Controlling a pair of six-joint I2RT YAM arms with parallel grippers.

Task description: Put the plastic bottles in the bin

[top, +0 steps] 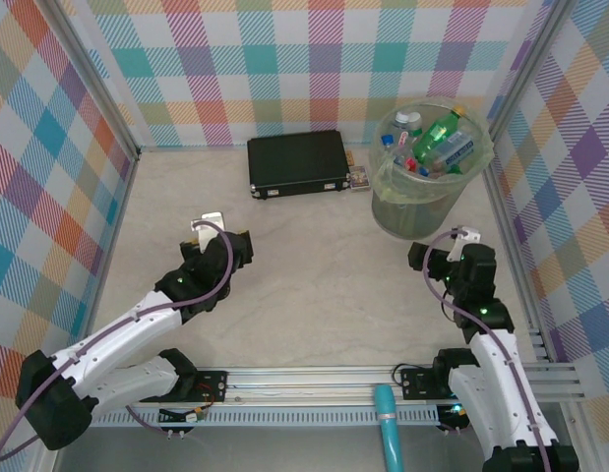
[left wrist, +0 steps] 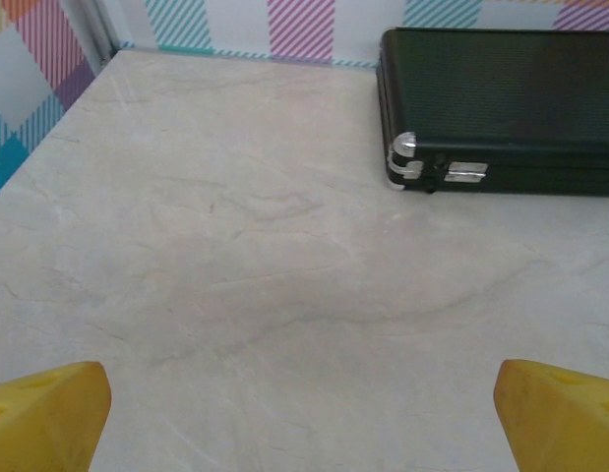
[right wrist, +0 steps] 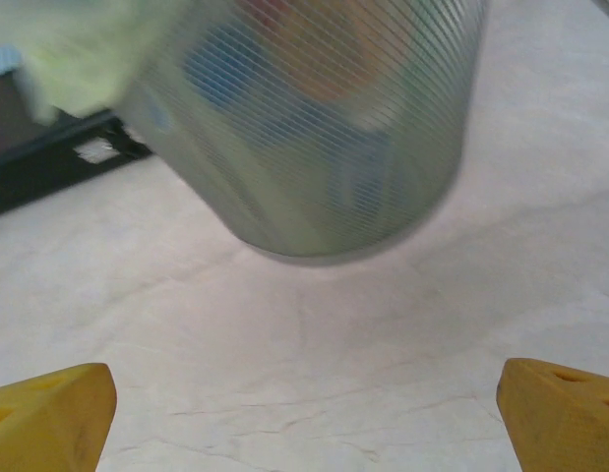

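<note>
The bottles [top: 437, 143] lie in the bin [top: 414, 211]; left gripper [top: 208, 224] and right gripper [top: 467, 236] both stand wide apart, holding nothing.

Light is bright, even and soft, leaving only faint shadows on the pale bench [top: 314, 285]. The overhead view is sharp. In the right wrist view the bin [right wrist: 314, 128] is smeared with blur. In the left wrist view the black case [left wrist: 501, 108] shows small glints on its metal corners.

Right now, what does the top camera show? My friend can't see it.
A round green bin at back right holds plastic bottles. A black case lies left of it. The left gripper and right gripper are open.
</note>
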